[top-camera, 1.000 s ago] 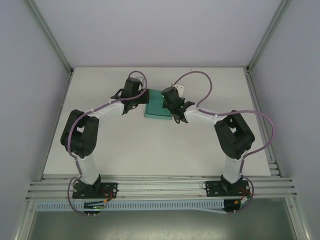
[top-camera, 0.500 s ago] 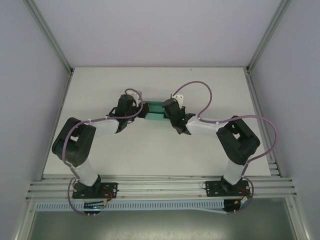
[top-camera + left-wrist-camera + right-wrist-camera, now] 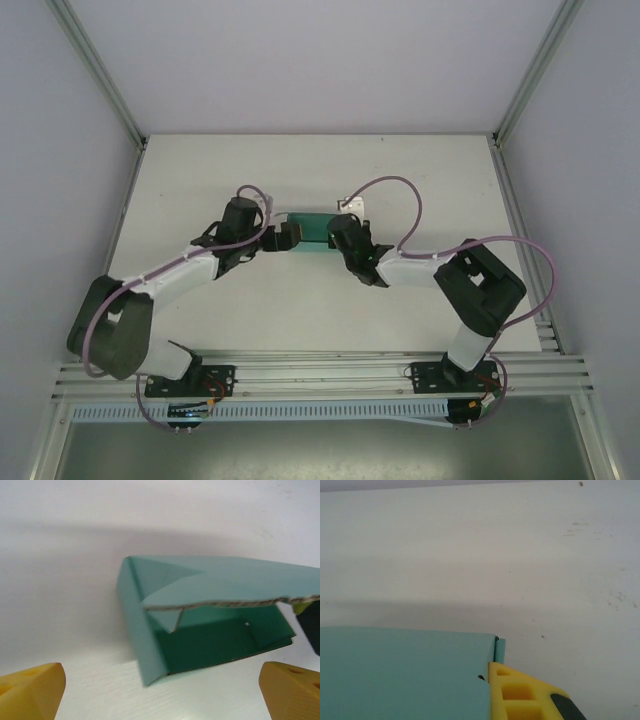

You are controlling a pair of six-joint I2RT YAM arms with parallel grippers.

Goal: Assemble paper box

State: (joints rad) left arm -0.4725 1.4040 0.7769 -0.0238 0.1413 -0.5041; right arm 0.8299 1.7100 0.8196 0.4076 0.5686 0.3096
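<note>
Looking down from above, the small teal-green thin-card paper box (image 3: 312,228) sits approx. mid-bench, a bit toward the far side, btwn the two hands on the flat white bench (image 3: 300,170). The black left hand (image 3: 287,238) is just beside the box's left end, w/ its jaws spread wide and nothing in them. The black right hand (image 3: 338,236) is at the box's right end, pinched tight on the card.

From the left wrist cam the box lies on the bench w/ its open side facing the lens: left wall up, darker green floor inside, a corner flap folded in at the left. The top panel (image 3: 240,582) hangs tilted over the opening, its cut edge wavy and showing the pale core of the card. The left hand's two yellow fingertips (image 3: 30,690) sit at the bottom corners of that view, well apart, neither touching the box. At the far right a dark shape w/ a yellow-green bit meets the panel's end; can't tell exactly what it is.

From the right wrist cam a yellow ribbed finger (image 3: 520,697) lies right against the corner of the box's flat teal face, w/ a thin strip of card poking out just past it. The bench beyond shows a few dark specks (image 3: 580,484).
</note>
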